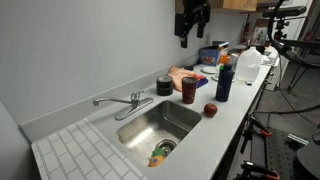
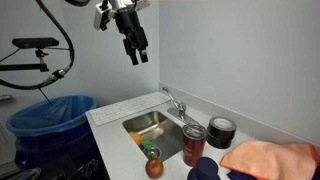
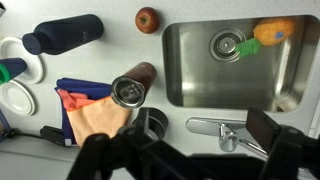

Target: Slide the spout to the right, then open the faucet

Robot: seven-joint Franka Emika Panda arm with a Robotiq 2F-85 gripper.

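The gripper hangs high above the counter, well clear of everything, up against the pale wall. Its fingers are spread wide in the wrist view, and there's nothing between them. Down below, the faucet sits at the back rim of the sink, between basin and wall. The spout stretches out sideways along that back edge, on the side away from the clutter, rather than reaching across the basin. Which of the short chrome pieces is the lever, I can't make out at this size.

In the sink, something orange and green lies by the drain. On the counter beside the basin there's a red apple near the front edge. Behind it stands a brown can, with a black ring just beside it nearer the wall. A dark blue bottle stands further along, and an orange cloth lies bunched behind the can. A blue bin stands on the floor in an exterior view.
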